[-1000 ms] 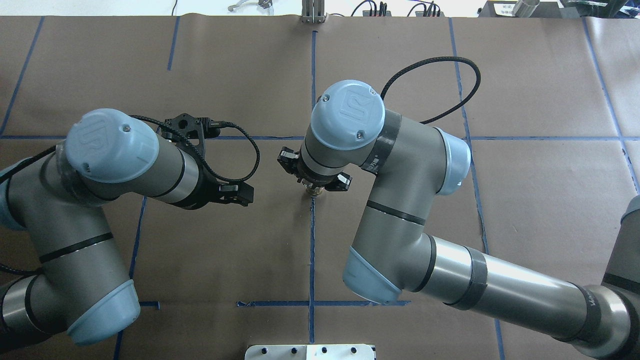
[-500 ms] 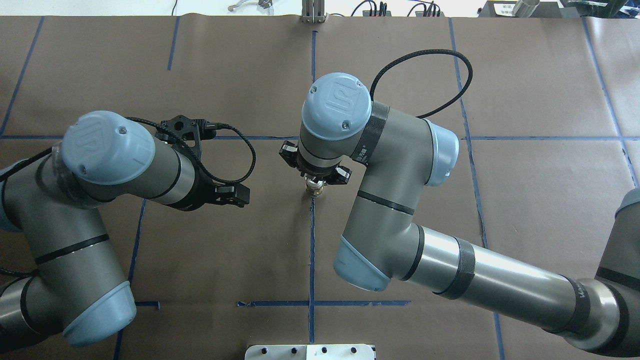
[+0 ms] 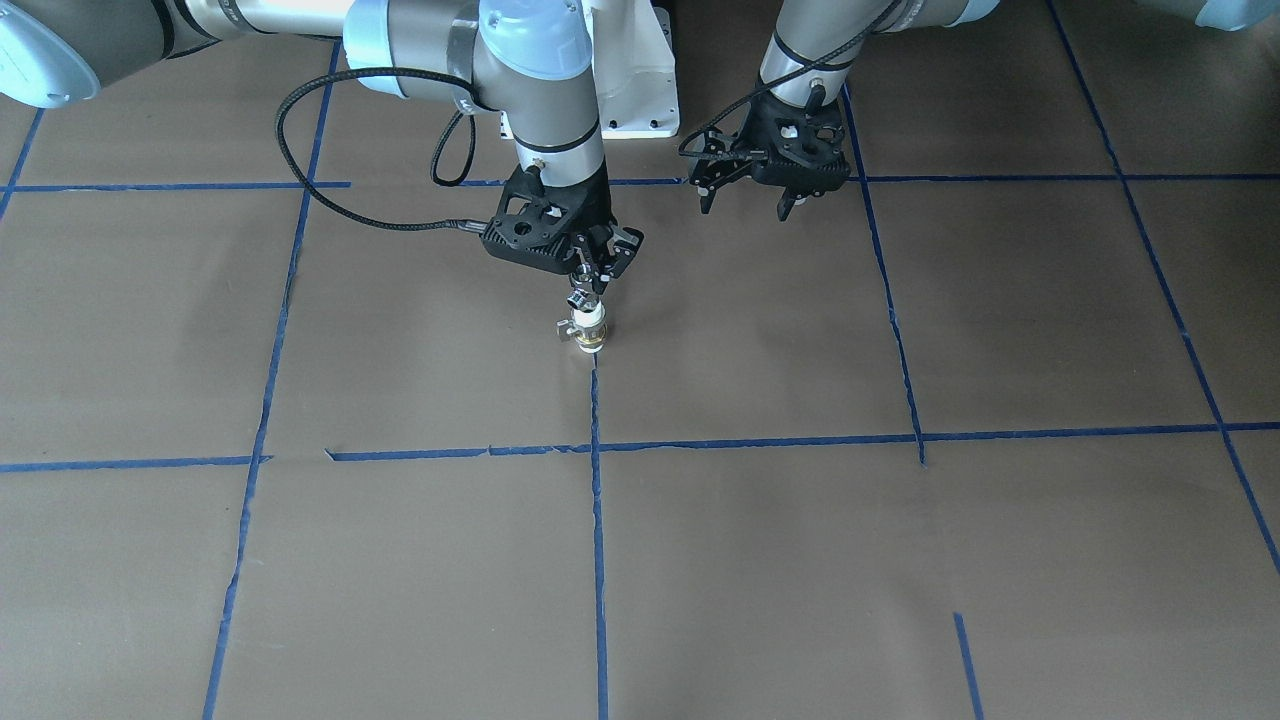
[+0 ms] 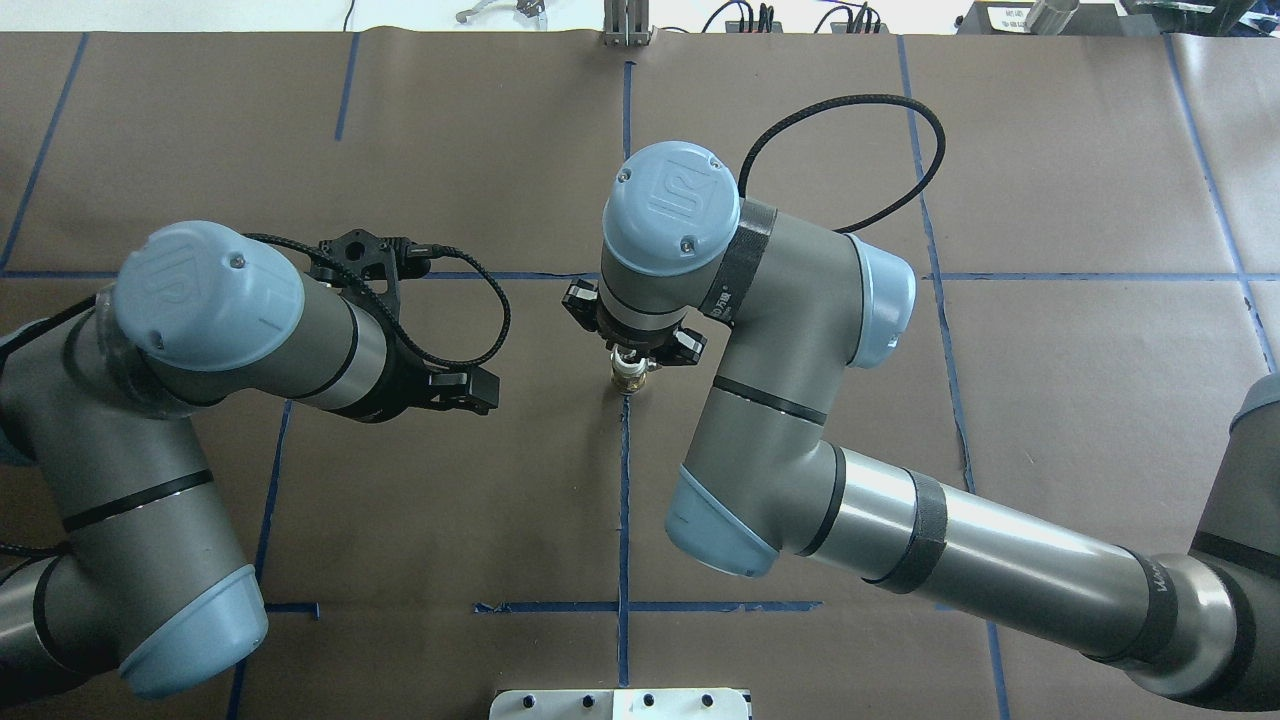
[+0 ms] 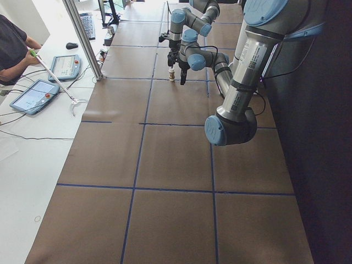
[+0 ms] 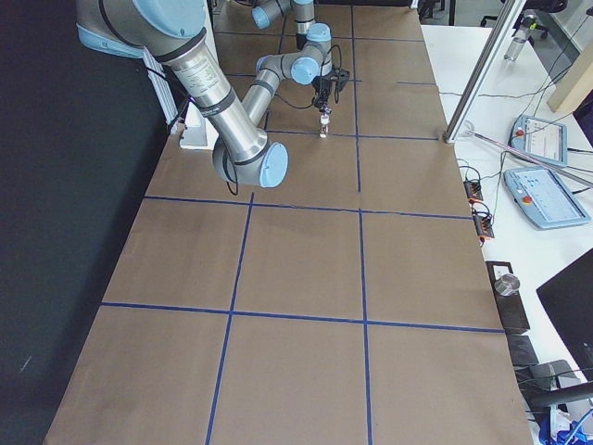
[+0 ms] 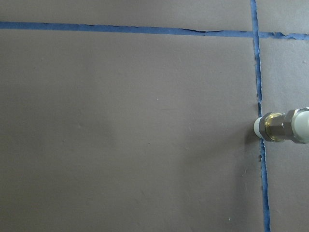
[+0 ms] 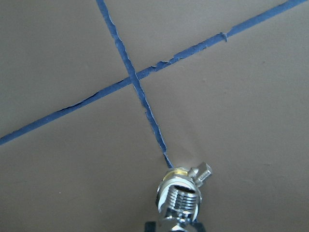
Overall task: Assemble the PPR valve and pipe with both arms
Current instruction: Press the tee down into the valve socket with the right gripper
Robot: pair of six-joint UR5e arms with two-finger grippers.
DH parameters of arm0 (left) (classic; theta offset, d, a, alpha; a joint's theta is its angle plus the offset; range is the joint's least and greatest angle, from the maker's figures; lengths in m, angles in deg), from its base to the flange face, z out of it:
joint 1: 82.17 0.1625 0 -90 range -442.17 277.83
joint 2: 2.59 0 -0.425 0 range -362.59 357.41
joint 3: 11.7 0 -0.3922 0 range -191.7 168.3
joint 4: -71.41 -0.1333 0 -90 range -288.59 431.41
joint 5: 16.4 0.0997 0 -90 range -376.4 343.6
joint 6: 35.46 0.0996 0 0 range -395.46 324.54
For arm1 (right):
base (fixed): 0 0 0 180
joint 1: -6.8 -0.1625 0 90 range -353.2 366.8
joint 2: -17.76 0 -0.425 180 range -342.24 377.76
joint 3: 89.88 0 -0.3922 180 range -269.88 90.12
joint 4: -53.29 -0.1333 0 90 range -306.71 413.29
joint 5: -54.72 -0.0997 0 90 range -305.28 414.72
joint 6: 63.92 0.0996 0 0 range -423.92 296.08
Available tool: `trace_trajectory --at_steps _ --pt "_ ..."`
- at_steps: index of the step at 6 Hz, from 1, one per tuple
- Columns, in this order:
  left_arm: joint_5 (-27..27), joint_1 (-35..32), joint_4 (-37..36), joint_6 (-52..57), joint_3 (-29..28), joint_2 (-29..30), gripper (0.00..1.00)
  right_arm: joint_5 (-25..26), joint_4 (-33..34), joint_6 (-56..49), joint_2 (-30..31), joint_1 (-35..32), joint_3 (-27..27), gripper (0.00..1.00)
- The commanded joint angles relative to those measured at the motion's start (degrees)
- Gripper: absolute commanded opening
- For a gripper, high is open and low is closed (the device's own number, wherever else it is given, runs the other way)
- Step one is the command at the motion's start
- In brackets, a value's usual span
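Observation:
The PPR valve (image 3: 589, 335) stands upright on the brown table at a blue tape line, white ends and brass band; it also shows in the overhead view (image 4: 628, 379) and at the right edge of the left wrist view (image 7: 284, 129). The chrome pipe (image 3: 579, 299) sits on top of the valve, its threaded end and the valve's side handle showing in the right wrist view (image 8: 179, 199). My right gripper (image 3: 592, 278) is straight above and shut on the pipe. My left gripper (image 3: 745, 203) hangs open and empty, apart from the valve on the robot's left (image 4: 486, 392).
The white pedestal base (image 3: 640, 95) is at the robot's side of the table. An aluminium post (image 5: 82, 38), tablets and an operator (image 5: 12, 47) are beyond the far edge. Blue tape lines (image 3: 760, 438) grid the brown mat.
My right arm's wrist has come down a little over the valve. My left arm has hardly moved. The valve has stayed in place.

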Motion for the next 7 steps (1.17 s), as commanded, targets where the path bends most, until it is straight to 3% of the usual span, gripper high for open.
trace_trajectory --at_steps 1,5,6,7 --pt "-0.1 0.0 0.0 0.0 0.0 0.0 0.96 0.0 0.0 0.0 0.1 0.1 -0.2 0.0" --pt "-0.2 0.1 0.1 -0.1 0.1 0.0 0.97 0.0 0.0 0.0 0.0 0.1 -0.9 0.01" --pt "-0.2 0.1 0.1 -0.2 0.1 0.0 0.97 0.0 -0.1 -0.1 0.0 0.1 -1.4 0.27" --pt "-0.2 0.1 0.1 -0.2 0.2 0.1 0.97 -0.1 -0.1 -0.2 0.0 0.2 -1.7 0.45"
